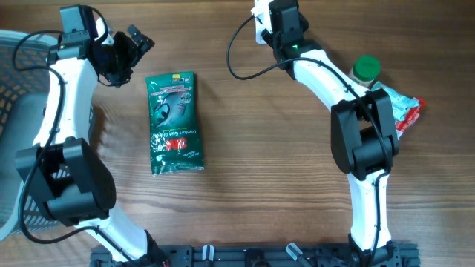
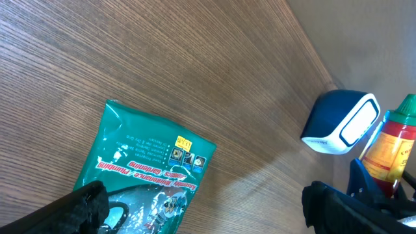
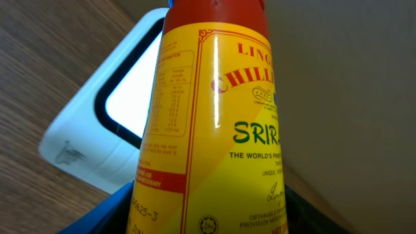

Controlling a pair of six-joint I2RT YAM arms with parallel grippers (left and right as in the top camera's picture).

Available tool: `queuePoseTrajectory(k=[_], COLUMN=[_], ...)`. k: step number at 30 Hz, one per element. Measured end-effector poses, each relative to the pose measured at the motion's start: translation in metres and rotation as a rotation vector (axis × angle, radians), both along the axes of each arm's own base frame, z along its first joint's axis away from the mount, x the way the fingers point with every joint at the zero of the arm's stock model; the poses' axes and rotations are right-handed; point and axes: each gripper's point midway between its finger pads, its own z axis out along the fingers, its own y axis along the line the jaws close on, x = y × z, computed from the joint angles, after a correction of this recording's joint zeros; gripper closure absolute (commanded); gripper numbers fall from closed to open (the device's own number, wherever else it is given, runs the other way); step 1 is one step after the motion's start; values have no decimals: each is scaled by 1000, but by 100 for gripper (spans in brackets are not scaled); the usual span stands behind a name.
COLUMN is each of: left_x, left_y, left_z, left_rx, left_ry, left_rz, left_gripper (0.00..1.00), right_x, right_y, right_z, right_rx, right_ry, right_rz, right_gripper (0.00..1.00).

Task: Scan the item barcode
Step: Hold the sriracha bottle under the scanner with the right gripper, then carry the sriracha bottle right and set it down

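While right jaws clamp red, yellow-labelled sriracha bottle [image 3: 214,117], left jaws gape empty.

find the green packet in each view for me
Overhead: the packet lies flat, left of centre.
Left wrist: the packet is at lower left, cut off by the bottom edge.
Right wrist: not in it.
Shared landmark: the bottle. Its green cap is hidden by the right gripper at top centre in the overhead view, it stands at the right edge in the left wrist view, and it fills the right wrist view.
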Motion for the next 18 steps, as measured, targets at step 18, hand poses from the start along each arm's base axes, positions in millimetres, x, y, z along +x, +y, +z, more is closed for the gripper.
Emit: queuePoseTrajectory(k=[18], left_x=[0], left_y=[0], left_z=[0], left_rx=[0], left_ry=[0], left_rz=[0], left_gripper=[0], right_x=[-88], right_y=[60], right_z=[78], right_rx=[421], right_ry=[213], right_rz=[48], right_gripper=[38])
